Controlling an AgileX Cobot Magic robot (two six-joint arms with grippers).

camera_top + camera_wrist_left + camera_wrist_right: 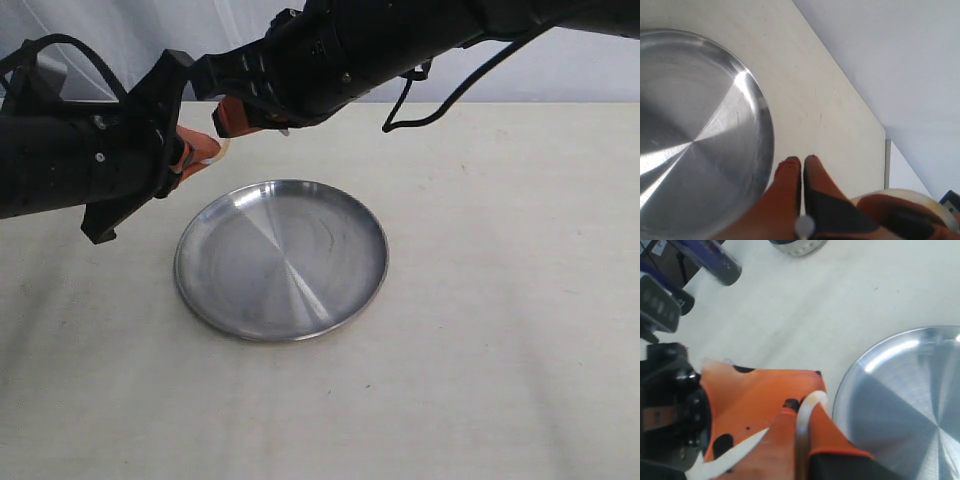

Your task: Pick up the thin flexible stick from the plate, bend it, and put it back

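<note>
The shiny steel plate (290,260) lies bare on the cream table, also seen in the left wrist view (690,140) and the right wrist view (910,405). Both grippers meet just beyond its far left rim, above the table. My right gripper (807,405), reaching across from the right (232,122), is shut on the thin flexible stick (811,401), which curls in a tight pale loop over its fingertips. My left gripper (801,160) is shut, with a pale blob of the stick (805,227) between its fingers. In the exterior view only a small arc of the stick (224,147) shows.
A pale wall stands behind the table's far edge (885,145). A round metal object (797,246) and dark equipment (715,257) sit off beyond the grippers in the right wrist view. Bare table surrounds the plate at the front and right.
</note>
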